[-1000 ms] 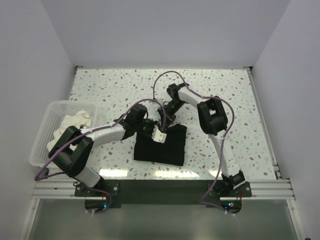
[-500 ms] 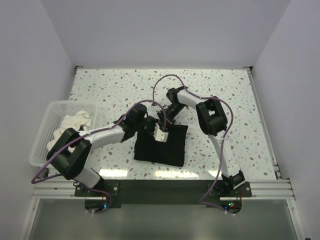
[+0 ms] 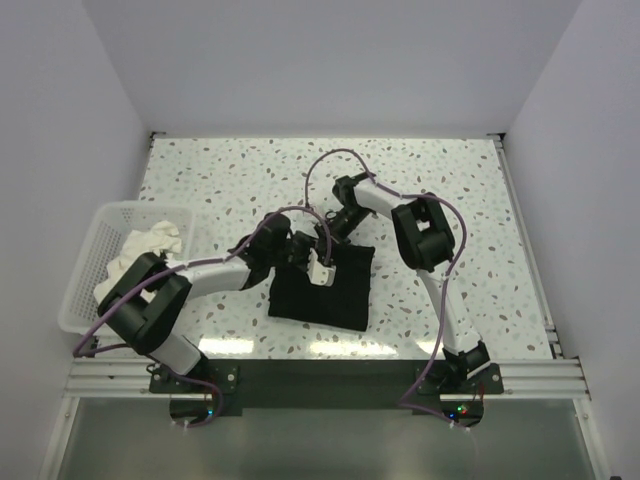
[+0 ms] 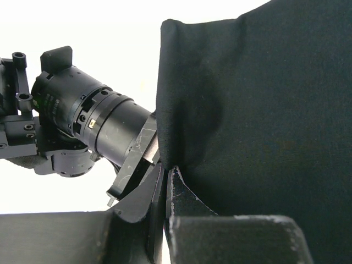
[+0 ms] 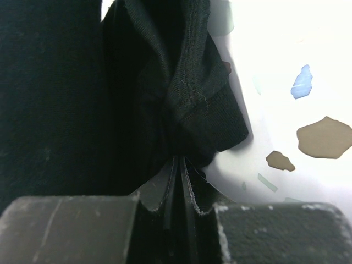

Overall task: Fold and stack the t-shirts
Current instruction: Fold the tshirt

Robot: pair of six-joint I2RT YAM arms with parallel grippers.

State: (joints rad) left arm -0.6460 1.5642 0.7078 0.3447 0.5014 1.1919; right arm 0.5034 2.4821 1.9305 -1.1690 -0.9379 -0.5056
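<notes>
Basket (image 3: 82, 275) at the desk (image 3: 450, 200) left edge held a crumpled white t-shirt (image 3: 152, 240); folded black t-shirt (image 3: 325, 295) lay mid-desk, far edge pinched by left tool (image 4: 166, 175) and right tool (image 5: 180, 165), both clenched on fabric.

Table (image 3: 220, 170) white, brown-grey speckled; black t-shirt (image 3: 325, 292); white t-shirt (image 3: 155, 238); white lattice basket (image 3: 84, 262).

Even, bright light falls from above; the speckled surface (image 3: 220, 170) shows soft, short shadows. Both wrist views blow out to white glare beyond the dark, detail-poor cloth.
</notes>
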